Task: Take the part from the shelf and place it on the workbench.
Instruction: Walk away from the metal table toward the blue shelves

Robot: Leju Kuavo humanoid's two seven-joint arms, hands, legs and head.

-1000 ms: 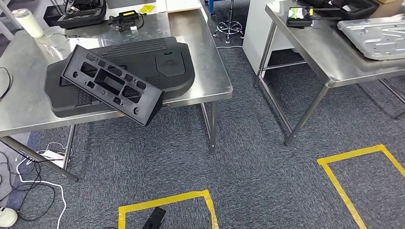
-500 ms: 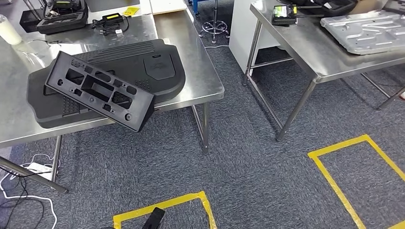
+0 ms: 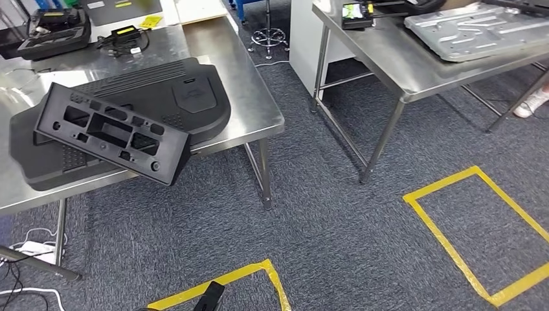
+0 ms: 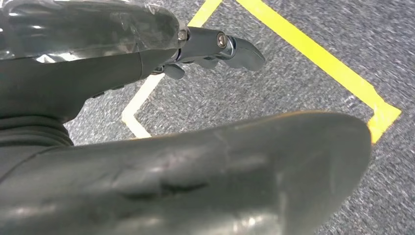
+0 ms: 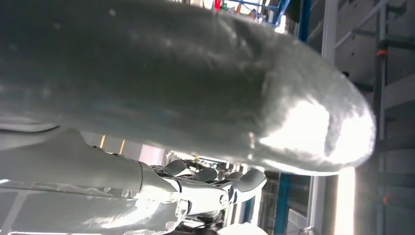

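Black plastic part (image 3: 110, 131) is seen lying on the steel table (image 3: 249, 110), well apart from the left hand (image 4: 215, 46), hung empty with fingers loosely apart over carpet, and the right hand (image 5: 210, 183), likewise empty; placement is judged complete, withdrawal remaining.

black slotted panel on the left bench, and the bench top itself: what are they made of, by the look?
Slotted panel: looks like moulded plastic, matte black, with crisp cut-outs, ribs and a dull, even sheen. Bench top: likely stainless steel, brushed, with blurred reflections and a folded metal edge. Neither can be confirmed from looks alone.
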